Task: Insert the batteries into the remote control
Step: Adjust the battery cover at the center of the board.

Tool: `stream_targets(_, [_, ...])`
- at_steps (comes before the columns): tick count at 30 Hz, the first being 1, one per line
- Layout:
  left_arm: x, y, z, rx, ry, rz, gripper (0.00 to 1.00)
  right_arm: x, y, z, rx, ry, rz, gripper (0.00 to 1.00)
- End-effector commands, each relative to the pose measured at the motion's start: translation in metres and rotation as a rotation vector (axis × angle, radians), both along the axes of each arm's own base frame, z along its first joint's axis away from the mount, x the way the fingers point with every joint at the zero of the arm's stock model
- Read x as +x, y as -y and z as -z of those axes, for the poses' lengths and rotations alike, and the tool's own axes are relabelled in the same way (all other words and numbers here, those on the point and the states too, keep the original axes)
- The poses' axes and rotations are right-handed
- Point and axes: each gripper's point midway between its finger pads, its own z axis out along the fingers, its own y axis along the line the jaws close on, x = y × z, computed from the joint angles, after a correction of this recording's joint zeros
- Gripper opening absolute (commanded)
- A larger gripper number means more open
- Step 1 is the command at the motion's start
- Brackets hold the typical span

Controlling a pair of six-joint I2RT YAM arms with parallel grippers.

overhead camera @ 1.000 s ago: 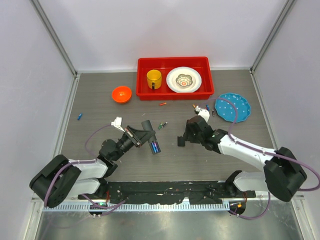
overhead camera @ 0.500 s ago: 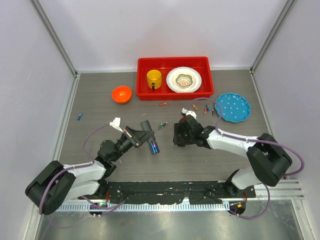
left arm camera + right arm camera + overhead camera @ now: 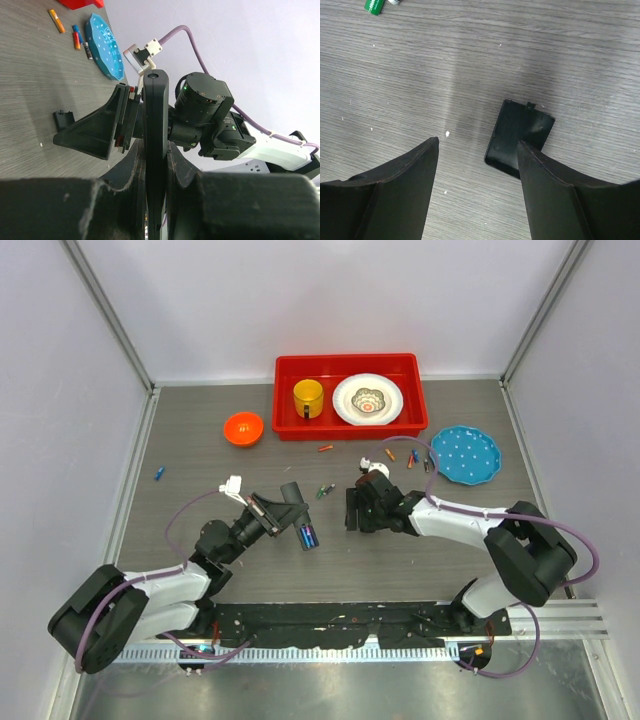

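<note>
The left fingers [image 3: 129, 175] are clamped on the remote control [image 3: 155, 115], held edge-up above the middle of the desk [image 3: 200, 455]. The right fingers [image 3: 405, 175] stand apart over a loose black cover [image 3: 517, 135].

They may close on that cover instead of a battery, and a push could twist the remote in its narrow grip. Loose batteries [image 3: 322, 490] lie mid-desk and toward the right edge.

At the far edge, the red tray [image 3: 290, 425] holds a yellow mug [image 3: 308, 397] and a white dish [image 3: 368, 400]. The orange bowl [image 3: 243, 427] and blue plate [image 3: 468, 453] look empty.

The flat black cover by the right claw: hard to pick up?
Probably: the cover lies flat on the table, leaving little edge to pinch. It looks like thin plastic, so likely light and stiff. Nudged, it would probably skid, not roll.
</note>
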Motion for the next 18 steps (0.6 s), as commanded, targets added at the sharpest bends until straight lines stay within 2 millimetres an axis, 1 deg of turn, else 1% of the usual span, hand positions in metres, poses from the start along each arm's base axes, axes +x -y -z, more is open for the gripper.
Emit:
stream_targets(1, [0.001,-0.002,-0.013,-0.015,0.055,-0.018,0.0,0.01,-0.009,-0.008,0.01,0.039,-0.017,0.69])
stream_targets(5, [0.001,-0.002,-0.012,-0.014,0.054,-0.015,0.0,0.01,-0.005,-0.003,-0.008,0.033,-0.007,0.69])
stream_targets(8, [0.0,-0.002,-0.01,-0.009,0.053,-0.017,0.0,0.009,-0.003,-0.005,-0.01,0.041,0.001,0.69])
stream_targets(16, [0.0,-0.003,-0.01,-0.011,0.056,-0.02,0.0,0.015,-0.004,-0.03,0.037,0.105,0.011,0.71])
stream_targets(18, [0.0,-0.003,-0.01,-0.011,0.056,-0.02,0.0,0.015,-0.003,-0.032,0.033,0.11,0.015,0.71])
